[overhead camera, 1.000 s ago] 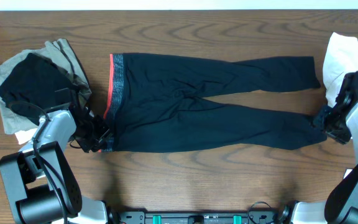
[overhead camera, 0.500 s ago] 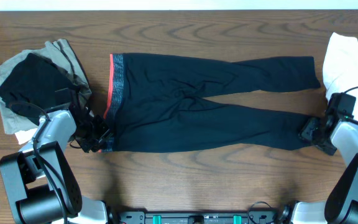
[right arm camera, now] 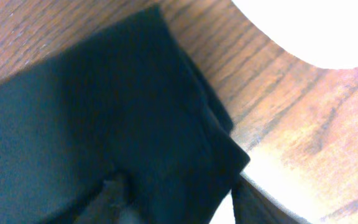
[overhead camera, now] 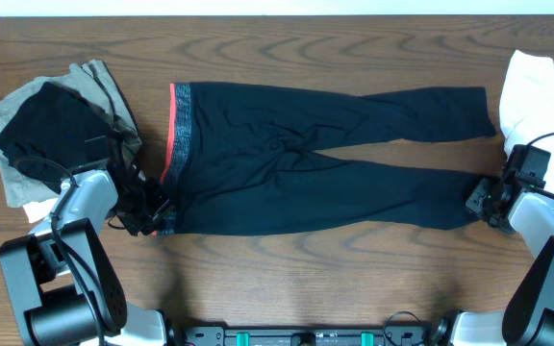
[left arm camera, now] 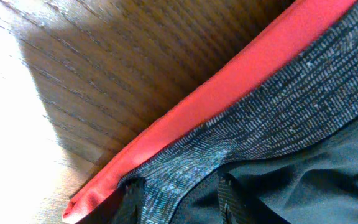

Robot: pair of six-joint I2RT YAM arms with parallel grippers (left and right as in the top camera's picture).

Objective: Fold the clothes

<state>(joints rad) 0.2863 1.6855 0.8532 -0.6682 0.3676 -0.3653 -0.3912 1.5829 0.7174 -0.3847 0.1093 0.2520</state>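
The clothes [overhead camera: 325,159], long black leggings, lie flat with the grey waistband [overhead camera: 183,125] and its coral-red edge at the left and both legs running right. My left gripper [overhead camera: 154,213] sits at the near waistband corner. In the left wrist view it [left arm camera: 180,202] is part open over the grey patterned band [left arm camera: 278,106], beside the red edge [left arm camera: 229,87]. My right gripper [overhead camera: 482,200] is at the near leg's ankle end. In the right wrist view it [right arm camera: 179,199] is closing on the black cuff [right arm camera: 135,112], with one finger [right arm camera: 250,202] by the cuff's edge.
A pile of black, khaki and white garments [overhead camera: 51,130] lies at the left, close to my left arm. A white shirt [overhead camera: 532,101] lies at the right edge, just behind my right arm. Bare wooden table [overhead camera: 306,269] runs along the front.
My right gripper has moved left from beside the white shirt onto the near leg's ankle end, and its jaws have narrowed on the cuff. The left gripper and the leggings have not moved.
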